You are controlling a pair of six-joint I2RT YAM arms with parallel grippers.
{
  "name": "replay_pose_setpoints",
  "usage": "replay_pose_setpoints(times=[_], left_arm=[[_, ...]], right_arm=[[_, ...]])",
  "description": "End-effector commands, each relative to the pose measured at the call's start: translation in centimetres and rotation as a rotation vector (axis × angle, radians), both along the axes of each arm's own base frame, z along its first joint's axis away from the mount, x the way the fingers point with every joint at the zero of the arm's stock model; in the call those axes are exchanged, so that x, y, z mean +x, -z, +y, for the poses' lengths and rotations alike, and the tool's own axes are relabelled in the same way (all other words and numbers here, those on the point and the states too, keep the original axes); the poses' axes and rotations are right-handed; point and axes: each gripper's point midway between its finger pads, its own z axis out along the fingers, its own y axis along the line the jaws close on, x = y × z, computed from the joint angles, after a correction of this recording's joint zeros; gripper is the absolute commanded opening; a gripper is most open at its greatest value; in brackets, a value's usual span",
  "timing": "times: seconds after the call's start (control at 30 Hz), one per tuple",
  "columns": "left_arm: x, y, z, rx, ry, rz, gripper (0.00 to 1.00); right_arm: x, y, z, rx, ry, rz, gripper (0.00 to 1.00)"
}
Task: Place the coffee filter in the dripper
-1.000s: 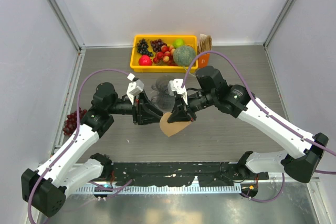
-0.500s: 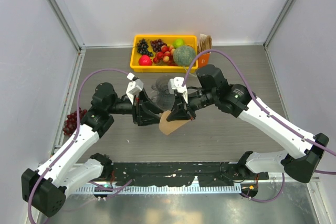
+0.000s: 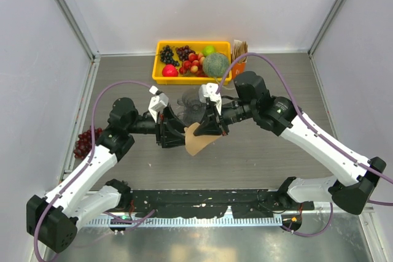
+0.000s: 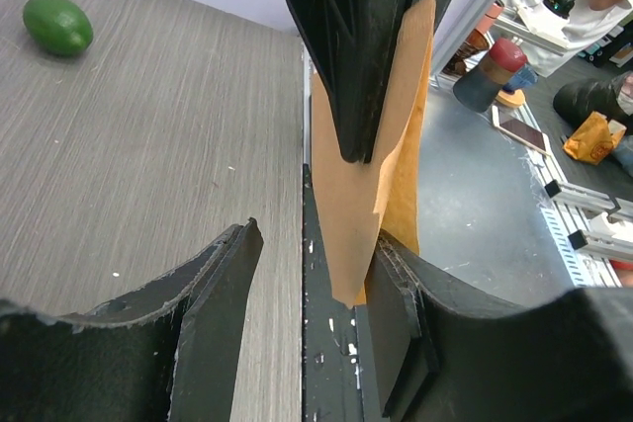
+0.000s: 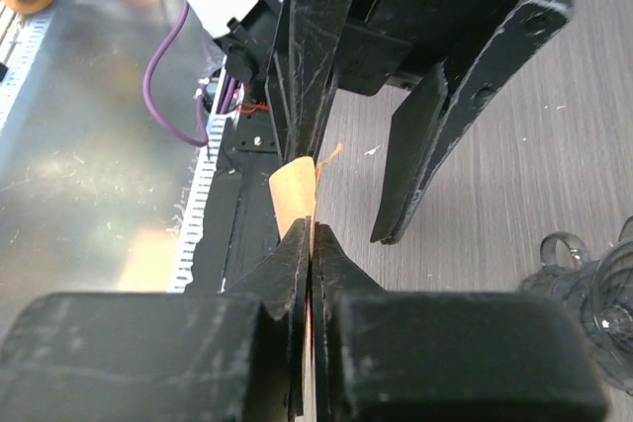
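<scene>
The coffee filter [image 3: 199, 143], a flat tan paper cone, hangs above the table between the two arms. My right gripper [image 3: 209, 128] is shut on its upper edge; the right wrist view shows the paper [image 5: 291, 195] pinched between the closed jaws. My left gripper [image 3: 179, 134] is open, and the filter's tip [image 4: 356, 214] sits between its jaws against the right-hand finger [image 4: 396, 313]. The dripper [image 3: 189, 104], smoky and transparent, stands on the table just behind both grippers and also shows at the right edge of the right wrist view [image 5: 598, 308].
A yellow tray [image 3: 161, 61] of fruit with a green melon [image 3: 216, 64] is at the back. A bundle of brown papers with an orange box [image 3: 239, 53] is beside it. Dark grapes [image 3: 83, 142] lie at the left. A green fruit [image 4: 57, 25] lies on the table.
My right gripper has carried the filter slightly left and back, toward the left gripper. The left arm has barely moved.
</scene>
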Motion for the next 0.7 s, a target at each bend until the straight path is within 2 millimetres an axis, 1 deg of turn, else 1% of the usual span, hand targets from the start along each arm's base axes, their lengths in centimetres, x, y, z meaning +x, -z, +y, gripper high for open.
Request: replay_pose_setpoints(times=[0.0, 0.1, 0.23, 0.33, 0.37, 0.4, 0.47, 0.5, 0.53, 0.57, 0.63, 0.67], left_arm=[[0.3, -0.7, -0.2, -0.023, -0.001, -0.041, 0.54], [0.5, -1.0, -0.3, -0.028, -0.008, -0.034, 0.55], [0.7, -1.3, -0.5, -0.037, -0.017, -0.015, 0.55], [1.1, -1.5, -0.4, -0.045, -0.034, 0.006, 0.53], [1.2, -1.7, -0.4, -0.051, -0.039, 0.004, 0.50], [1.3, -1.6, -0.3, -0.051, -0.044, 0.006, 0.44], [1.5, -1.6, -0.3, -0.052, -0.047, 0.009, 0.27], [1.4, -1.6, -0.2, -0.053, -0.044, 0.000, 0.16], [1.3, -1.6, -0.2, -0.053, -0.036, -0.002, 0.09], [1.2, -1.6, -0.2, -0.053, -0.035, -0.003, 0.00], [1.0, -1.6, -0.1, -0.052, -0.024, -0.009, 0.00], [0.9, -1.6, -0.1, -0.048, -0.018, -0.012, 0.00]], right_arm=[[0.8, -4.7, 0.0, 0.124, 0.040, -0.055, 0.05], [1.0, -5.0, 0.1, 0.141, 0.047, -0.036, 0.05], [2.1, -5.8, -0.1, 0.174, 0.089, -0.014, 0.05], [2.2, -5.6, -0.2, 0.172, 0.091, -0.012, 0.05], [2.0, -5.6, -0.3, 0.173, 0.084, -0.013, 0.05], [1.9, -5.4, -0.3, 0.169, 0.077, -0.008, 0.05], [1.7, -5.0, -0.4, 0.164, 0.070, 0.001, 0.05], [1.6, -4.9, -0.5, 0.161, 0.066, 0.000, 0.06], [1.5, -4.7, -0.5, 0.156, 0.066, 0.001, 0.09], [1.5, -4.3, -0.6, 0.146, 0.065, 0.004, 0.09], [1.5, -4.0, -0.8, 0.132, 0.068, 0.009, 0.19], [1.6, -3.7, -0.9, 0.124, 0.070, 0.004, 0.32]])
